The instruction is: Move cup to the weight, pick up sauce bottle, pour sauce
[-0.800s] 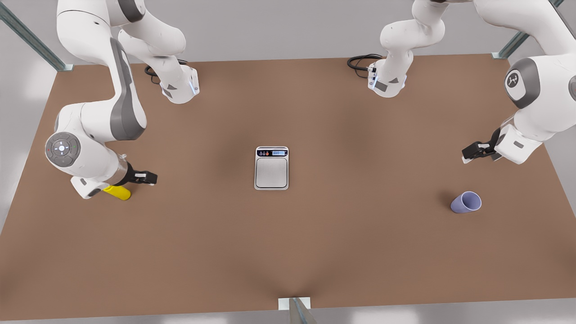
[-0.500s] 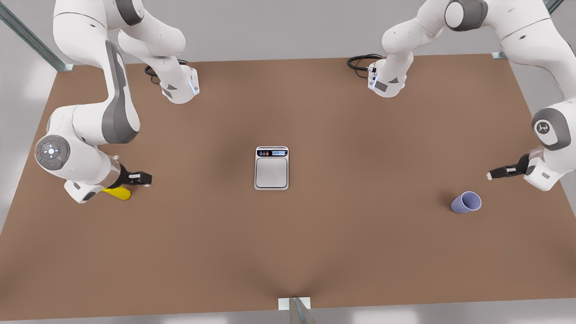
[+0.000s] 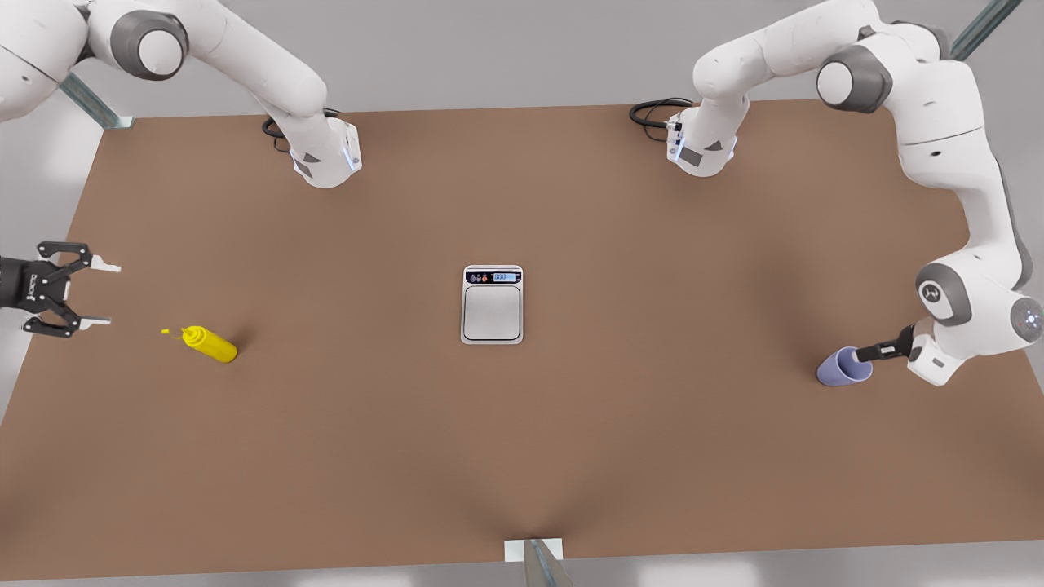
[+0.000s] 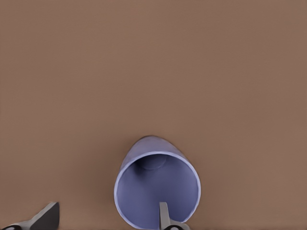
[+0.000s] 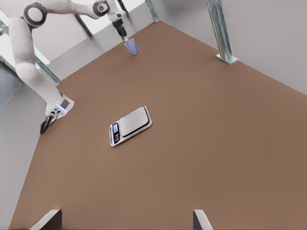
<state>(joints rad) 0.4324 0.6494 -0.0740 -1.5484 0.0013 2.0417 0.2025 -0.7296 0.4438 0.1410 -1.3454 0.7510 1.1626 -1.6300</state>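
The lavender cup (image 3: pixel 838 370) stands upright near the front view's right edge, mouth up. That gripper is open. One finger (image 4: pixel 165 216) reaches inside the cup (image 4: pixel 152 178) mouth, the other finger (image 4: pixel 44 218) stands outside it. The yellow sauce bottle (image 3: pixel 210 344) stands upright on the table at the front view's left, nozzle pointing up. My right gripper (image 3: pixel 105 294) hovers wide open to the left of the bottle, apart from it. The weight (image 3: pixel 493 303), a scale with a lit display, sits mid-table with a bare plate.
Both arm bases (image 3: pixel 326 159) (image 3: pixel 701 147) stand at the table's back edge with black cables. Metal frame posts (image 5: pixel 219 29) rise at the corners. The right wrist view looks across the weight (image 5: pixel 130 125) toward the far cup (image 5: pixel 131 47).
My right gripper has pulled back from over the sauce bottle to the table's left edge and spread wide. My left gripper has dropped down to the cup's mouth.
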